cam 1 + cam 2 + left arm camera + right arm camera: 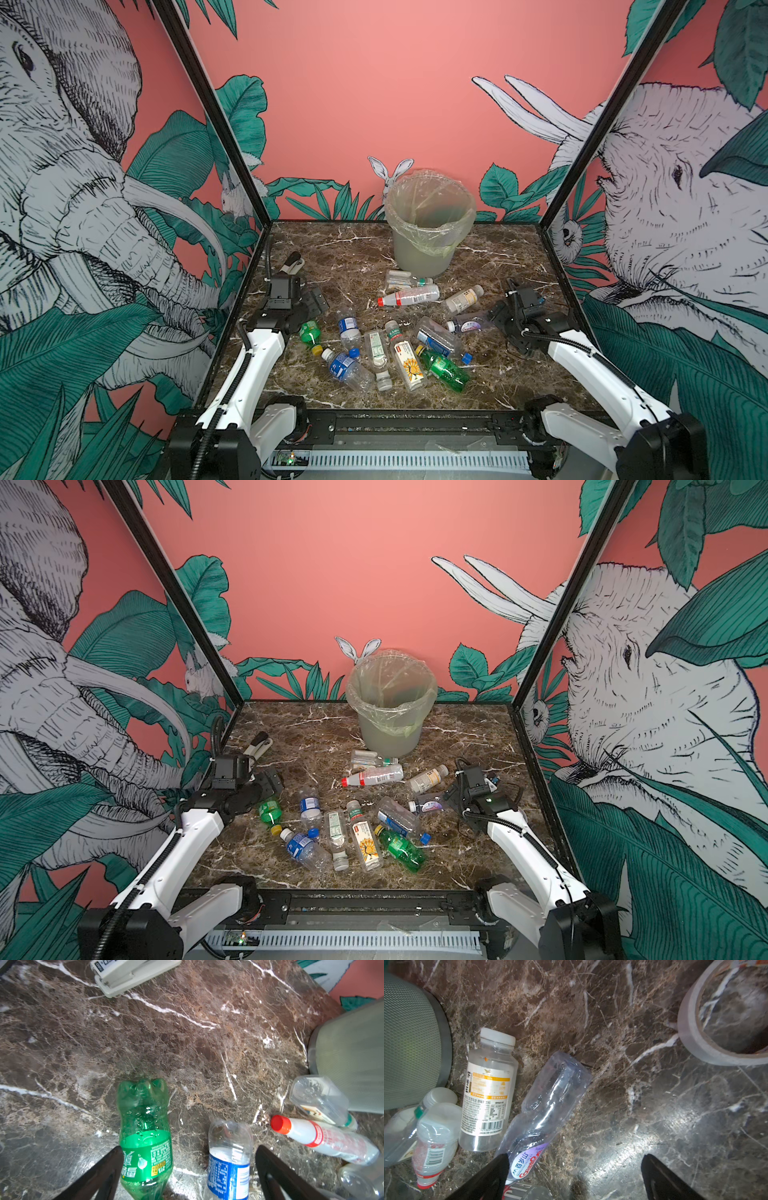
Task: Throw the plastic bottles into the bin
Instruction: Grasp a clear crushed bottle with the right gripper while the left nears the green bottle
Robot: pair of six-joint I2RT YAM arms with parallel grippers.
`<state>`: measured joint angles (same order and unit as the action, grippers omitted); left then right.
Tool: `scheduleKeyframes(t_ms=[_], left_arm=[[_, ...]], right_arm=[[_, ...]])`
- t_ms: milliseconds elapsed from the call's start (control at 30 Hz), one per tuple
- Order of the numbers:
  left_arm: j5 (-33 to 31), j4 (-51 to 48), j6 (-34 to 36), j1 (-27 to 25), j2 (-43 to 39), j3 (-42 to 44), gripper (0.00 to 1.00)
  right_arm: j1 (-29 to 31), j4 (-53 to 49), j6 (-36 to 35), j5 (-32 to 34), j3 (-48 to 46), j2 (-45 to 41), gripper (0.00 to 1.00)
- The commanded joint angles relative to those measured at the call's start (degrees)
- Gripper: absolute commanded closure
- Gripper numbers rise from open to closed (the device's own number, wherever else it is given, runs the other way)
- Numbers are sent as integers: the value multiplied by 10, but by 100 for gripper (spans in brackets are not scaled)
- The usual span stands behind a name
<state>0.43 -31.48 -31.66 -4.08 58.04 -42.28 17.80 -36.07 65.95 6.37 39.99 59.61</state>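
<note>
The left jaws stand wide open and empty; between them show a green bottle (145, 1136) with Chinese print and a blue-labelled bottle (228, 1163), lying on the tabletop (498, 382). The bin (419, 253) stands at the back middle, more bottles (409, 296) strewn before it. The right jaws, wide and empty, have one tip over a crumpled bottle (548, 1101) labelled "Ganten"

bin (419, 253): pale grey-green | table (498, 374): brown marble, white veins | bottle (145, 1126): green

Robot test booth: mural-printed wall panels (374, 83), black frame (226, 137), marble-patterned tabletop (332, 257)
</note>
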Motion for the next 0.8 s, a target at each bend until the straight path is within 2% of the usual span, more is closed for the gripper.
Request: scheduleKeyframes(t_ms=[0, 333, 500, 567, 767], left_arm=[[-12, -45, 28, -1, -7, -12, 1], [9, -28, 33, -2, -8, -1, 1], [-13, -39, 56, -1, -4, -15, 1], [-14, -42, 56, -1, -1, -21, 1], [4, -32, 41, -1, 2, -20, 1]], right_arm=[[14, 39, 81, 4, -14, 8, 5], [36, 109, 126, -18, -5, 94, 12], [46, 136, 181, -4, -18, 109, 16], [53, 176, 204, -4, -36, 115, 19], [55, 190, 208, -7, -20, 158, 19]])
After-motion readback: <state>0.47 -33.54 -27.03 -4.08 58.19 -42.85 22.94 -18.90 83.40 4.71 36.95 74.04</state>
